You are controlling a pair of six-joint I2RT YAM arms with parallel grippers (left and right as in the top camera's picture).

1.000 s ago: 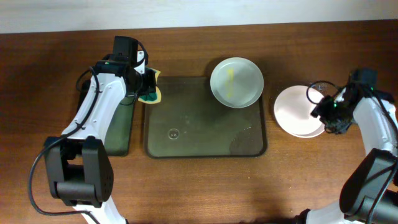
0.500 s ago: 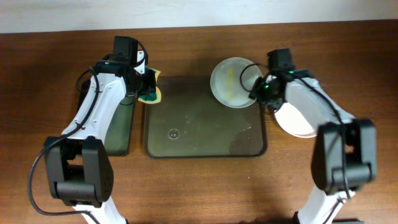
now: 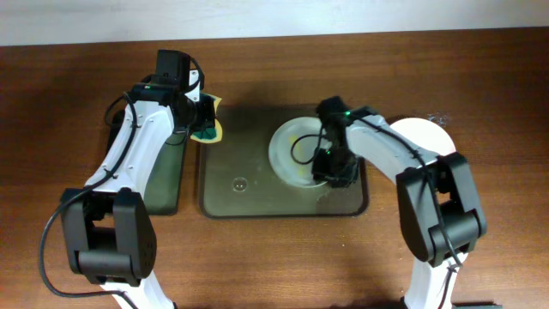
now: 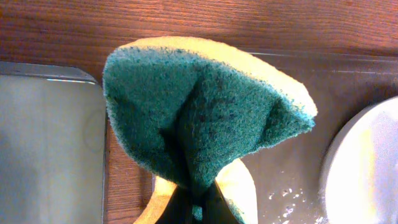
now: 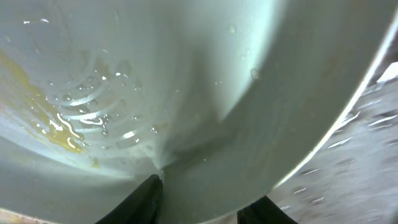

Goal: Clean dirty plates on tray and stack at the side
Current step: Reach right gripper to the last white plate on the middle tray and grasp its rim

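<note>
A dirty plate (image 3: 290,151) with a yellow smear lies in the middle right of the olive-brown tray (image 3: 249,190). My right gripper (image 3: 331,168) is part open around the plate's right rim. In the right wrist view the plate (image 5: 186,74) fills the frame, wet, and the fingers (image 5: 208,196) straddle its rim. My left gripper (image 3: 201,125) is shut on a green and yellow sponge (image 3: 211,131) at the tray's back left corner. In the left wrist view the folded sponge (image 4: 199,106) is pinched by the fingers (image 4: 199,208), with the plate's edge (image 4: 367,168) at the right. White plates (image 3: 429,136) are stacked right of the tray.
A narrower dark greenish tray (image 3: 163,180) lies left of the main tray, under my left arm. Water drops lie on the main tray's floor (image 3: 240,183). My right arm reaches across the tray's right rim and over the stack.
My right gripper has left the stack at the right, reached the dirty plate and put its part-open fingers around its rim. The plate has moved from the tray's back right toward the middle. The left arm is still.
</note>
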